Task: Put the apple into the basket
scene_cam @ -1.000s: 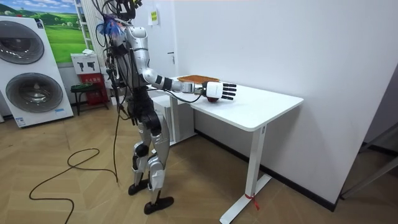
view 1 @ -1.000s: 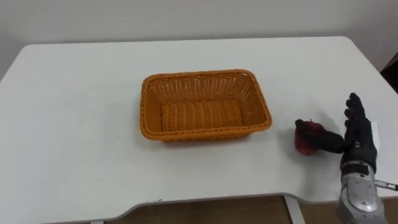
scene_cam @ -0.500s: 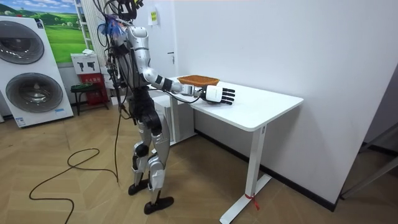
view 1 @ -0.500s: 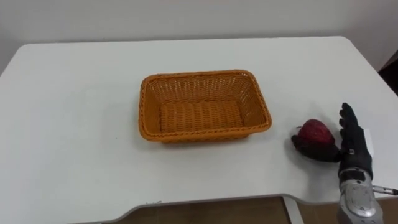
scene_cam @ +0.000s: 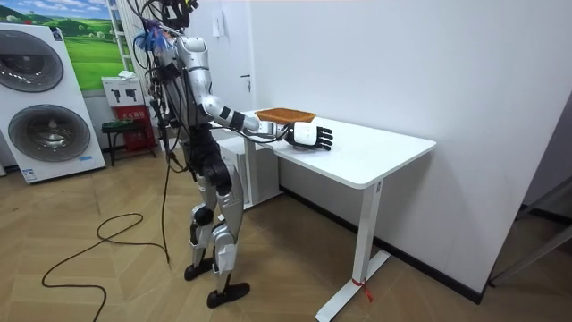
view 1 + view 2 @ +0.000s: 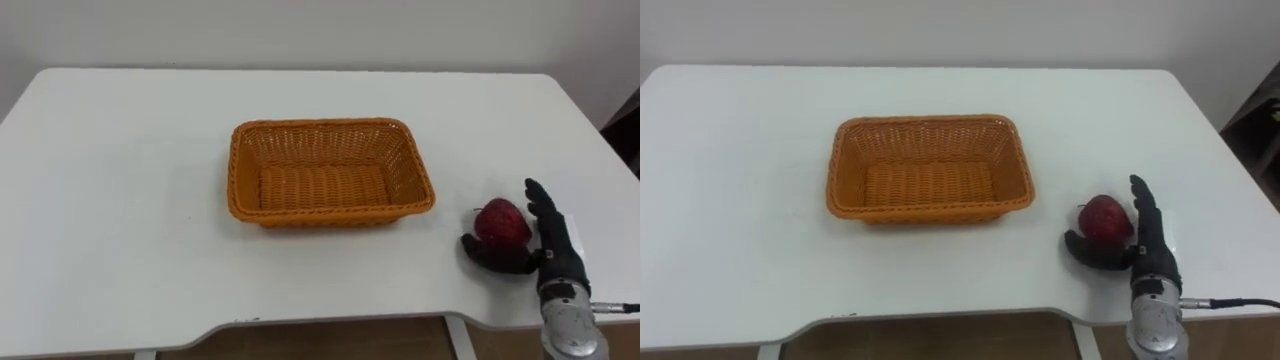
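Observation:
A dark red apple (image 6: 502, 221) (image 6: 1103, 216) lies on the white table (image 6: 120, 200), to the right of the orange wicker basket (image 6: 322, 124) and near the front edge. My right hand (image 6: 551, 252) (image 6: 1149, 243) is open right beside it. Its straight fingers (image 6: 538, 203) stand against the apple's right side and the thumb (image 6: 492, 257) reaches across the table just in front of the fruit. The basket holds nothing. In the room view I stand at the table's long front side with that hand (image 5: 314, 136) stretched out over the tabletop.
The table's front edge (image 6: 330, 322) runs close under the apple and my hand, and its right edge (image 6: 610, 140) is near. In the room view, washing machines (image 5: 40, 89) and a green stool (image 5: 121, 134) stand behind me.
My right hand has drawn back towards me and to the left; the thumb has come off the apple's top and now lies in front of it. The apple stays put. The camera tilted slightly.

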Controlling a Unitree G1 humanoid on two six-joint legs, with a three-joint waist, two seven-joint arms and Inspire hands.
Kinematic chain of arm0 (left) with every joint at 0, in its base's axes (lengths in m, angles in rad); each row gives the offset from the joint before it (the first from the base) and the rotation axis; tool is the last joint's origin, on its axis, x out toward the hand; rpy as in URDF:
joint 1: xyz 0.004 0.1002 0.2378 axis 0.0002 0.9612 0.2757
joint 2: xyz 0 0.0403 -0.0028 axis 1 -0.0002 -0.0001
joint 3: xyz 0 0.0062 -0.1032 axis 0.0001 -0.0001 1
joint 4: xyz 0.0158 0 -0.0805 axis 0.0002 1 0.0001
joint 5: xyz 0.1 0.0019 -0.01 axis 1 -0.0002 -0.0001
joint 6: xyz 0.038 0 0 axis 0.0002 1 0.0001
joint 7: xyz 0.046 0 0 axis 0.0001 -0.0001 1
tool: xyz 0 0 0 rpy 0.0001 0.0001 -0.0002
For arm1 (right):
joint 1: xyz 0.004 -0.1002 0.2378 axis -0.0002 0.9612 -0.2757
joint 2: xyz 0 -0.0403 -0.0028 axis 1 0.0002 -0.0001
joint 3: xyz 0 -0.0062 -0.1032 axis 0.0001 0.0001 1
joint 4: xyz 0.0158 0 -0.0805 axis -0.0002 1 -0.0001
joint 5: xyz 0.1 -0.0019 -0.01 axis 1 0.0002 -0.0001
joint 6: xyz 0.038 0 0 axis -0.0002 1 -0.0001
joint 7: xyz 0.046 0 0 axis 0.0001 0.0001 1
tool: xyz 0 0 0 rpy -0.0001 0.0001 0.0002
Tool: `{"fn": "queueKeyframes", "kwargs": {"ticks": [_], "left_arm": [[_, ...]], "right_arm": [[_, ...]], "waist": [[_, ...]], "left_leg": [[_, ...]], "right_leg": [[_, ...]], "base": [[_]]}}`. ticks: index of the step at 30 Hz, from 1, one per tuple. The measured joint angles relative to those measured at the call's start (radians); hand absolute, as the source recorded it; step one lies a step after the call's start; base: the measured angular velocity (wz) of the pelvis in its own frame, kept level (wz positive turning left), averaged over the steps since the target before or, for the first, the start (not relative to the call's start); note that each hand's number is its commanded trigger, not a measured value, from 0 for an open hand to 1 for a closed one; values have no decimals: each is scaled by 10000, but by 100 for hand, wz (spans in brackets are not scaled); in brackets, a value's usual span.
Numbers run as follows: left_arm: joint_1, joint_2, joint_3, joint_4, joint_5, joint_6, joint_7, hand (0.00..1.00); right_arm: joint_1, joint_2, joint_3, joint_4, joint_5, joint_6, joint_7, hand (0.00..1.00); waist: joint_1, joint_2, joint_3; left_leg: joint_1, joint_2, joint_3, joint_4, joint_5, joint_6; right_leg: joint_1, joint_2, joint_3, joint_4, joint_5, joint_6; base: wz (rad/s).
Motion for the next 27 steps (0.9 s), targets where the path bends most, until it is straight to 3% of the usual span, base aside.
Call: {"fn": "queueKeyframes", "kwargs": {"ticks": [9,17,23,27], "left_arm": [[-78,-1,3,-1,2,-1,-10,0],[-126,-2,5,1,7,-66,-42,0],[-244,-3,-9,298,-29,-149,-2,0],[-270,-3,9,366,-9,-172,72,0]], "right_arm": [[-6,-24,-169,-124,-111,-2,-278,100],[124,-4,147,-845,-112,224,-171,100],[123,3,599,-1481,311,230,-130,100],[122,5,631,-2584,540,214,-134,100]], "waist": [[-43,12,-50],[26,84,-73],[54,152,-42],[54,82,8]], "left_leg": [[-29,1,-9,10,0,0],[6,-5,39,-29,2,1],[26,-7,31,-85,19,-1],[7,-16,5,-76,20,-1]], "right_leg": [[-32,-3,-7,-3,1,-1],[-56,-7,29,24,1,-1],[-56,-11,23,34,1,-1],[-57,-19,4,16,0,0]], "base": [[0],[-1],[0],[1]]}}
